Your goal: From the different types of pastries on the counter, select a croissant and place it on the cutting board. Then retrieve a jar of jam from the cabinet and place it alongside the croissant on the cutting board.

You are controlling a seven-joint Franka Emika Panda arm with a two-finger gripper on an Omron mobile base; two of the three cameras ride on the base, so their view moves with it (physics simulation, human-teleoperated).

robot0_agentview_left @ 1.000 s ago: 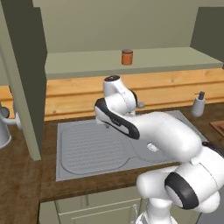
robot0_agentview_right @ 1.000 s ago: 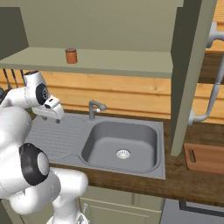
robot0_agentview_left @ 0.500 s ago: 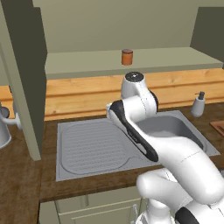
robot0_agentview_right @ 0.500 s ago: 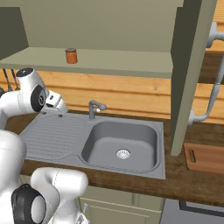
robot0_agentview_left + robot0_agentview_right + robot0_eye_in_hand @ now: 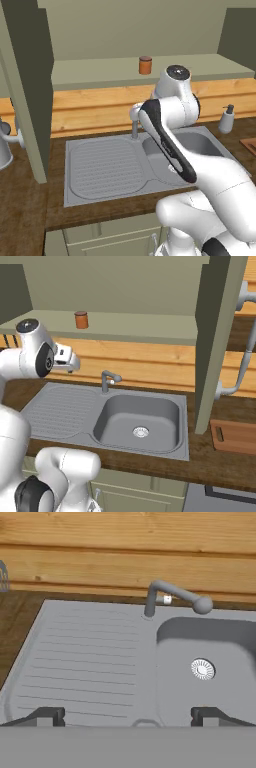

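The jam jar [image 5: 145, 65] is a small brown jar standing on the open cabinet's shelf [image 5: 81, 319], above the counter. My gripper [image 5: 73, 363] hangs over the sink's drainboard, lower than the shelf and to the jar's left-front side. In the hand view the gripper [image 5: 127, 717] is open, its fingertips [image 5: 46, 716] far apart with nothing between them, looking down at the drainboard and basin. The wooden cutting board [image 5: 235, 436] lies on the counter far to the right of the sink; its corner [image 5: 250, 145] shows at the left base view's edge.
A steel sink [image 5: 137, 421] with faucet [image 5: 170, 594] and drain [image 5: 202, 668] lies below the hand. A soap dispenser [image 5: 227, 119] stands right of it. Open cabinet doors [image 5: 27, 85] [image 5: 220, 341] flank the shelf. A kettle [image 5: 4, 145] stands at the far left.
The arm has swung right and lifted, raising the hand from beside the faucet toward shelf height. The jar and the base have not moved.
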